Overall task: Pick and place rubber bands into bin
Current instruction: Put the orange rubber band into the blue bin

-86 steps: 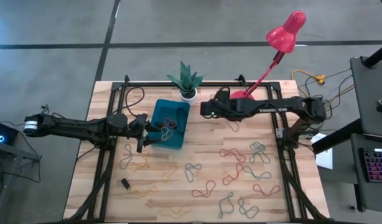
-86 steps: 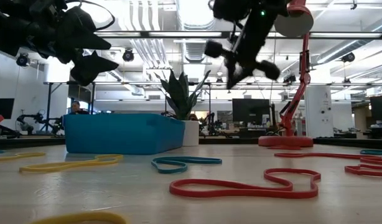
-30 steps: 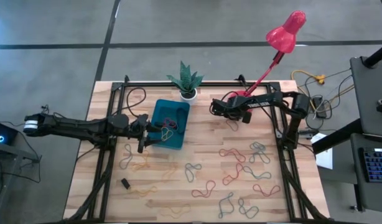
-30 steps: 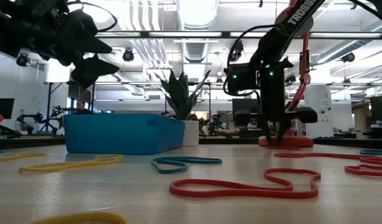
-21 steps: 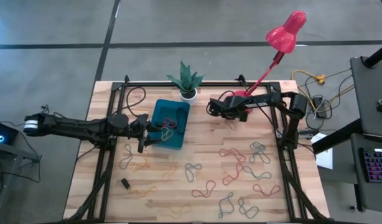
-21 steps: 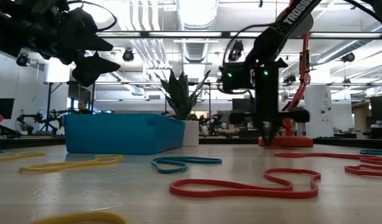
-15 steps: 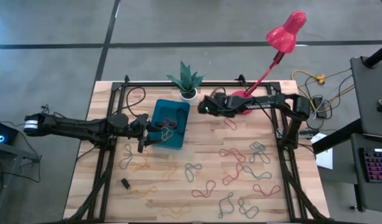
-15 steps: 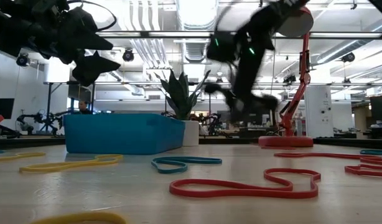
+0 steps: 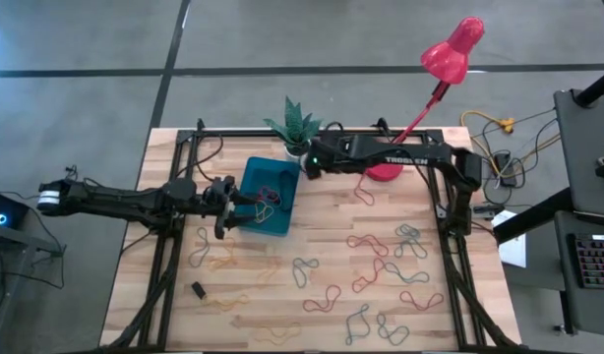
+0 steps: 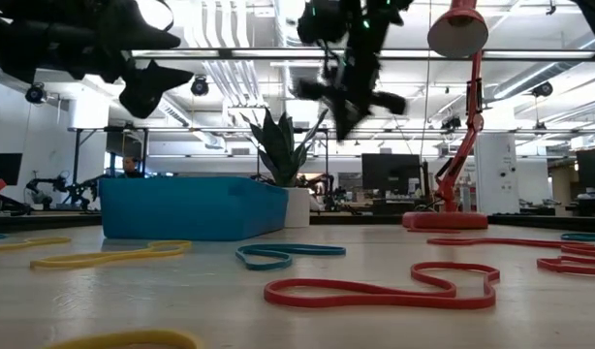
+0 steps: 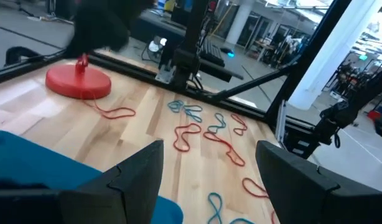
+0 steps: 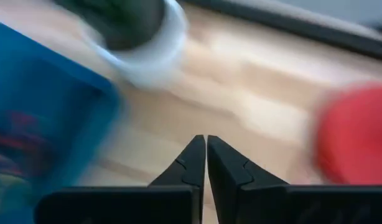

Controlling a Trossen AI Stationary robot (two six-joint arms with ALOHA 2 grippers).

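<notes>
Right hand (image 9: 304, 163) clenched, empty, just beside bin (image 9: 267, 198) far corner. Left hand (image 9: 226, 207) released at bin's opposite edge.

open-plan lab — monitors (image 10: 387, 171), exposed ceiling ducts (image 10: 302, 73).

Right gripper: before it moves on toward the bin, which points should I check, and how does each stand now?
1. Right gripper shut: ok.
2. Rubber band held in it: not ok; the right wrist view shows none between the closed fingers.
3. Right gripper above the bin: not ok; it hangs beside the bin's far right corner, near the plant pot.
4. Left gripper open and waiting at the bin's left side: ok.
5. Bands left to pick: ok; a red band lies on the table by the lamp base.
</notes>
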